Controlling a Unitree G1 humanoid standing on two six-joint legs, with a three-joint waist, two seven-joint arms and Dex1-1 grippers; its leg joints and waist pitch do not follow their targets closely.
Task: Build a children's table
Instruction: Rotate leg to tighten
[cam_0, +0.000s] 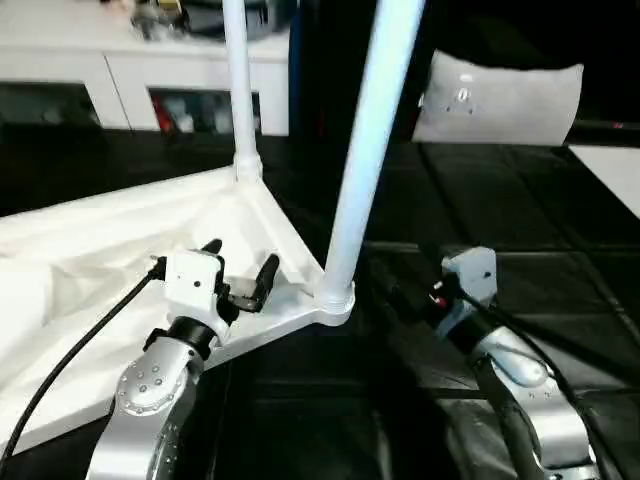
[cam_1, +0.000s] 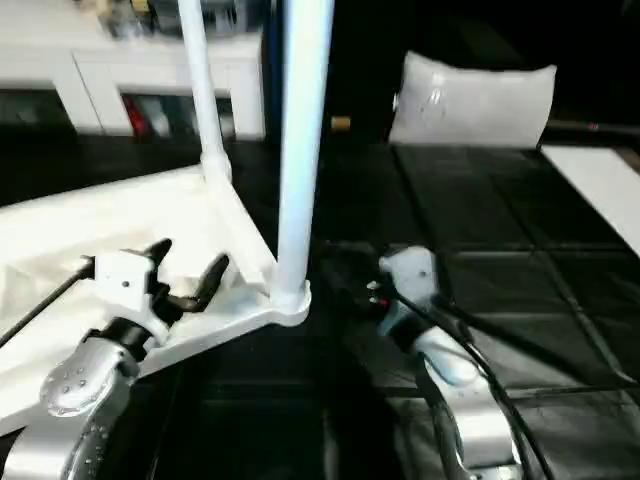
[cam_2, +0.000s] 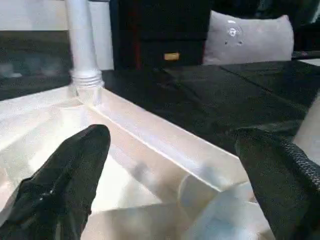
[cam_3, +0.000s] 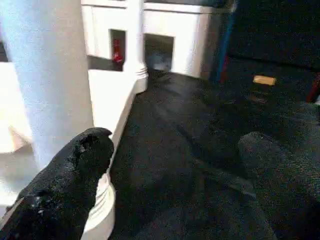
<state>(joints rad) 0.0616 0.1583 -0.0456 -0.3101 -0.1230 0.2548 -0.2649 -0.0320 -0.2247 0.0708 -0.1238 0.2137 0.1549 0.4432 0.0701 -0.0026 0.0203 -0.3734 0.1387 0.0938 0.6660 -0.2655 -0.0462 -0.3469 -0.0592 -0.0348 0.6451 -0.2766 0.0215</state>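
The children's table lies upside down on the black mat, its white ribbed underside (cam_0: 110, 250) facing up. Two white legs stand upright in corner sockets, the near leg (cam_0: 362, 150) and the far leg (cam_0: 240, 90). My left gripper (cam_0: 241, 255) hovers open over the underside just inside the near corner, holding nothing; its black fingers (cam_2: 75, 170) are both inside the rim. My right gripper (cam_3: 177, 145) stands open low over the mat to the right of the near leg (cam_3: 50, 75), with that leg just beside one finger (cam_3: 80, 165) and nothing between the jaws.
A white cabinet (cam_0: 130, 70) with shelves runs along the back left. A grey pillow (cam_0: 500, 100) leans at the back right. Black padded mat (cam_0: 520, 220) covers the floor, with a white panel (cam_0: 612, 170) at the right edge. Cables trail from both wrists.
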